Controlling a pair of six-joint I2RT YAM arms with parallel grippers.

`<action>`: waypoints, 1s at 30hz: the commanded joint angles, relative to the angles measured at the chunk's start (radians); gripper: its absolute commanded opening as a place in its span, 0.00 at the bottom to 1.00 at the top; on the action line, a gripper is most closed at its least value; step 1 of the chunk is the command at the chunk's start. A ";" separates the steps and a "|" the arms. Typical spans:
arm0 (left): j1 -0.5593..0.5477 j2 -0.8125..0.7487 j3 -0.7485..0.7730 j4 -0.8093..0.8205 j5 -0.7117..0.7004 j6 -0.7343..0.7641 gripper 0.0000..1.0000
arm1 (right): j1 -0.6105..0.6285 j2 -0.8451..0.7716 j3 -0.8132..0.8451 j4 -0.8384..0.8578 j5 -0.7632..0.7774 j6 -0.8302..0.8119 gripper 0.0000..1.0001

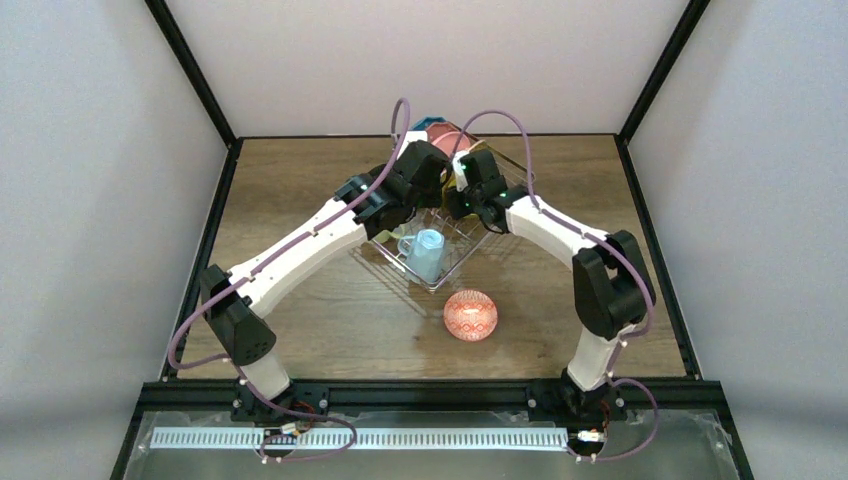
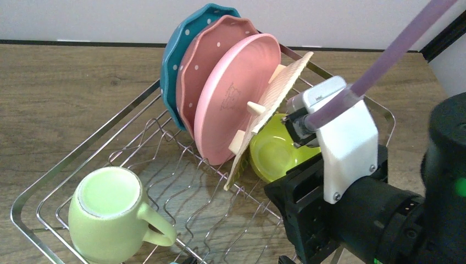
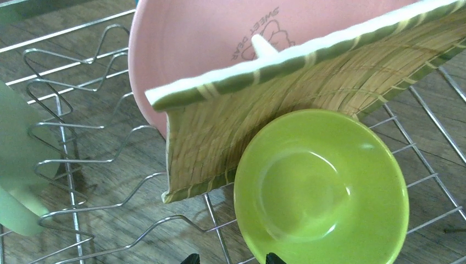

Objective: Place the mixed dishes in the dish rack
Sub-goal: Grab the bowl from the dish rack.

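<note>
Rack (image 2: 55, 168) sits right under both claws, and most of the dishes are in it. The right claw (image 3: 232, 258) hangs with its tips spread and nothing between them. The lime bowl (image 3: 321, 187) is just ahead of and below it, propped on edge against the woven plate (image 3: 264, 126). The left claw (image 1: 428, 172) looks spread too, as far as its tips show, and carries nothing.

Risks, as I judge them:
- **Woven plate and lime bowl:** the woven plate leans at a slant on the plain pink plate (image 3: 192, 44), and the bowl rests on it. A nudge from the right claw as it lifts off could slide the plate down the wires and drop the bowl flat.
- **Claws:** they are close beside each other. Either one swinging sideways could strike the other or snag a cable (image 2: 395, 44).
- **Red bowl:** the red bowl (image 1: 470, 315) lies on the table (image 1: 290, 190) outside the rack, well behind both claws, toward the bases. It shows as a rounded dome, so a pinch on its curved side may slip.

Count:
- **Plates:** four, all ahead of the left claw: teal plate (image 2: 173, 71), dotted pink plate (image 2: 200, 60), plain pink plate and woven plate.
- **Mugs:** two. The green mug (image 2: 110, 212) is upside down, just below the left claw. The blue mug (image 1: 430, 252) is behind it, at the rack's near corner.
- **Bowls:** two, lime and red. No blue-patterned bowl shows.
- **Rack:** one.
</note>
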 commanded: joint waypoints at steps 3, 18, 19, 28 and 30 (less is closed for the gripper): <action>0.011 -0.015 -0.009 0.019 0.009 0.002 0.84 | 0.004 0.045 -0.021 0.020 -0.020 -0.036 0.68; 0.026 -0.013 -0.007 0.018 0.020 0.000 0.84 | -0.007 0.126 0.017 0.046 -0.013 -0.061 0.68; 0.026 -0.010 -0.007 0.018 0.021 0.000 0.85 | -0.007 0.130 0.019 0.047 -0.012 -0.063 0.68; 0.037 -0.008 -0.007 0.021 0.028 0.003 0.85 | -0.010 0.159 0.027 0.047 0.016 -0.066 0.57; 0.040 -0.008 -0.007 0.021 0.029 0.004 0.84 | -0.010 0.168 0.034 0.040 0.041 -0.064 0.48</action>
